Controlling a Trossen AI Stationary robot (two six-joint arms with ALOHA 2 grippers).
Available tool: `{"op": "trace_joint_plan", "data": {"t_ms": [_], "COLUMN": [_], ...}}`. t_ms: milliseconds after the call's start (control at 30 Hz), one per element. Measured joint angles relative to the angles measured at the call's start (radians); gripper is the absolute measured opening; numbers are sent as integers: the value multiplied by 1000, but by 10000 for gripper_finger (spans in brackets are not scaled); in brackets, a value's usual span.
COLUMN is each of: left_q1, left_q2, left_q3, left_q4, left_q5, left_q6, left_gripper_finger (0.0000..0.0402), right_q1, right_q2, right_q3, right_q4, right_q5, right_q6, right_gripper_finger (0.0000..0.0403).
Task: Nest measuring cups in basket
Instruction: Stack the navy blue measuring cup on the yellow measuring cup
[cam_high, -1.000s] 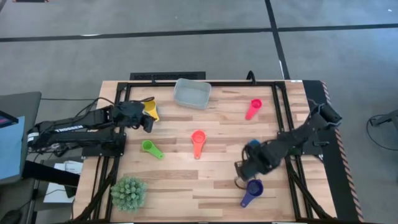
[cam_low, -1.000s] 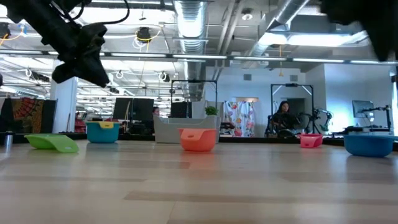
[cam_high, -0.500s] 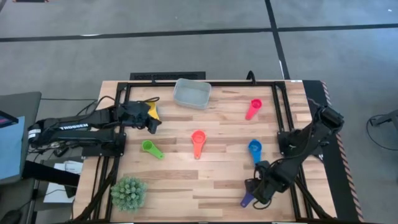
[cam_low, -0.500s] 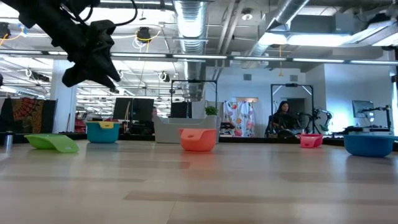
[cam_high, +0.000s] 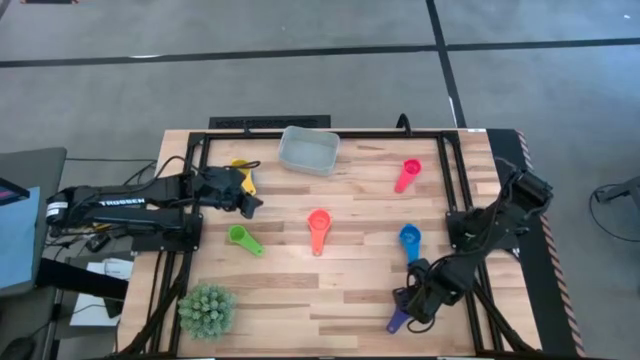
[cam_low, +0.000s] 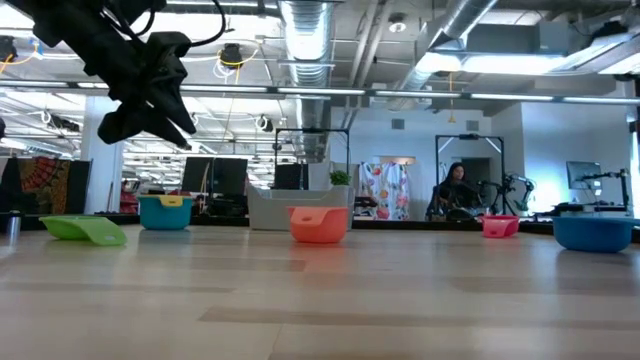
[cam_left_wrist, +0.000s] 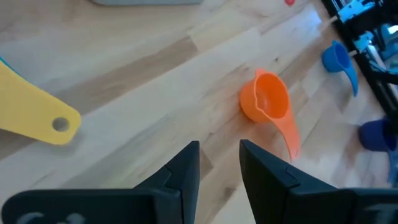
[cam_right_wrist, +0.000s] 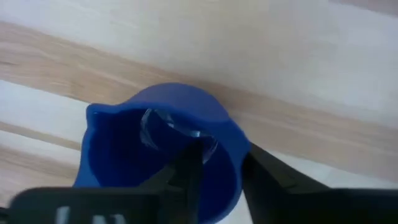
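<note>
My right gripper (cam_high: 415, 300) is down at the purple cup (cam_high: 397, 322) near the table's near right, closing on its wall (cam_right_wrist: 227, 146). My left gripper (cam_high: 250, 200) is part open and empty, raised above the table (cam_low: 145, 100) beside the yellow cup (cam_high: 243, 172), which sits in the teal cup (cam_low: 165, 212). The coral cup (cam_high: 318, 228), green cup (cam_high: 242, 238), blue cup (cam_high: 410, 240) and pink cup (cam_high: 407, 175) lie apart on the wood. The basket (cam_high: 308, 150) stands at the far middle. My right gripper has one finger (cam_right_wrist: 186, 171) inside the purple cup's bowl and the other outside it, with the bowl's wall (cam_right_wrist: 230, 149) between them. The fingers come from above, pointing down. The cup's handle (cam_high: 395, 323) sticks out toward the near left edge.
A spiky green ball plant (cam_high: 207, 308) stands at the near left corner. A black frame (cam_high: 300, 128) runs along the table's far and side edges. Bare wood lies between the coral cup and the plant.
My right gripper has gone from over the blue cup toward the table's near edge and come down at the purple cup; the blue cup now shows uncovered. My left gripper has moved a little toward the table's right.
</note>
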Motion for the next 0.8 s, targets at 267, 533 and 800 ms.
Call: {"op": "trace_joint_plan", "data": {"t_ms": [267, 533, 800], "left_q1": [-5, 2, 61], "left_q2": [-34, -125, -215], "left_q3": [0, 0, 0], "left_q4": [-9, -19, -32], "left_q5": [25, 22, 0], "left_q6": [-2, 57, 81], "left_gripper_finger": [100, 100, 100], "right_q1": [-150, -430, -678], "right_q2": [-1, 0, 0], "right_q3": [88, 185, 286], "right_q4": [-70, -96, -52], "right_q5": [4, 37, 121], "right_q6": [-353, -790, -1104], "right_gripper_finger": [20, 11, 7]}}
